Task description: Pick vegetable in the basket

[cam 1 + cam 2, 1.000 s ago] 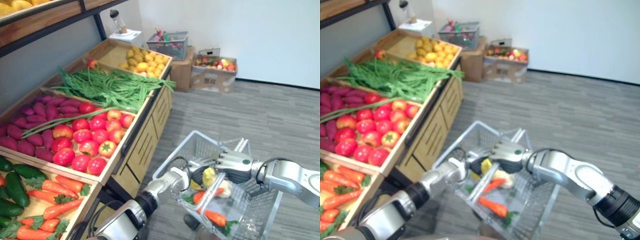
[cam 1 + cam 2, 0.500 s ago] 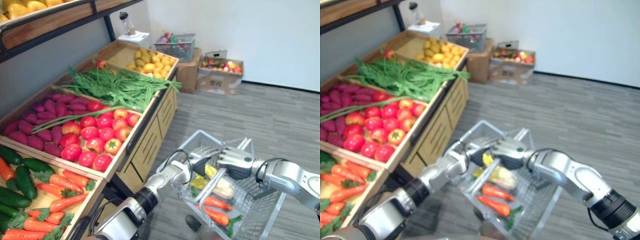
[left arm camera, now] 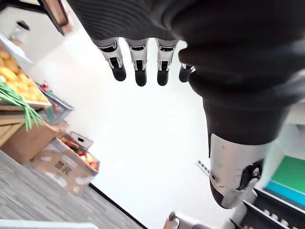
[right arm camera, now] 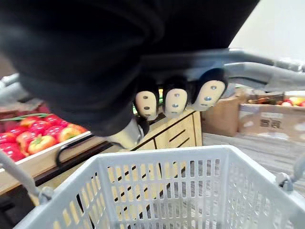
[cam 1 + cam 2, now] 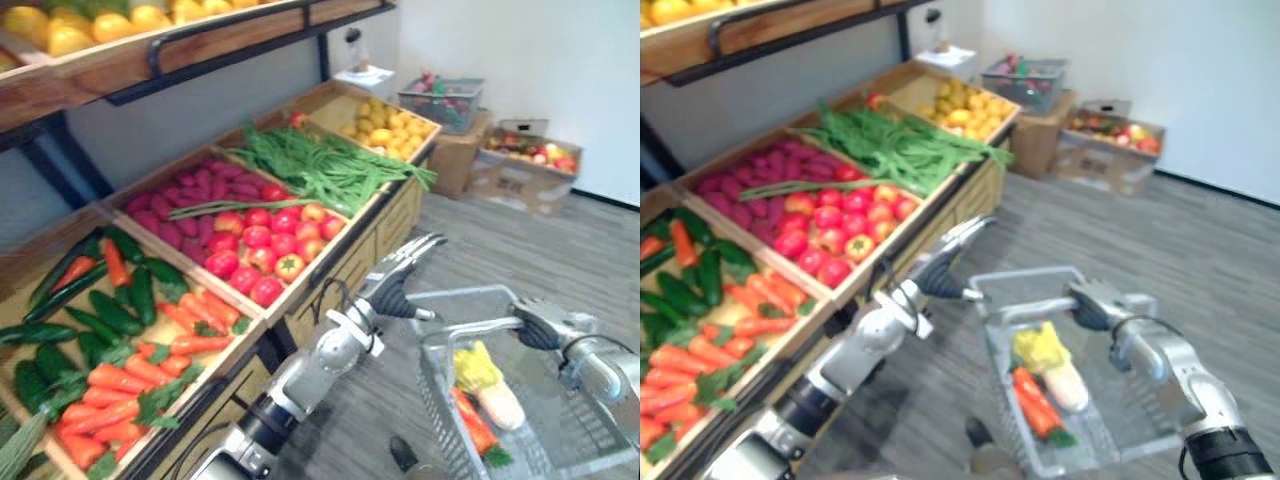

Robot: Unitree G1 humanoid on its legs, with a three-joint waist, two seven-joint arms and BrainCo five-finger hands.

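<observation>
Grey basket (image 5: 1030,274) hung in the curled right hand (image 5: 540,325); the straight-fingered left hand (image 5: 396,284) at ten o'clock could jolt it.

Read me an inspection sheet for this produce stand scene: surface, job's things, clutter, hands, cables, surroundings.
Surface: wooden produce stand on a grey plank floor.
Job's things: grey basket holds carrots and a cabbage with yellow leaves and a white stalk; the stand's crates hold tomatoes, green beans and cucumbers.
Clutter: nothing seen.
Hands: left hand open, holding nothing, between stand and basket; right hand curled round the basket handle.
Cables: black loops at both robot wrists.
Surroundings: cardboard boxes of fruit by a white wall.
</observation>
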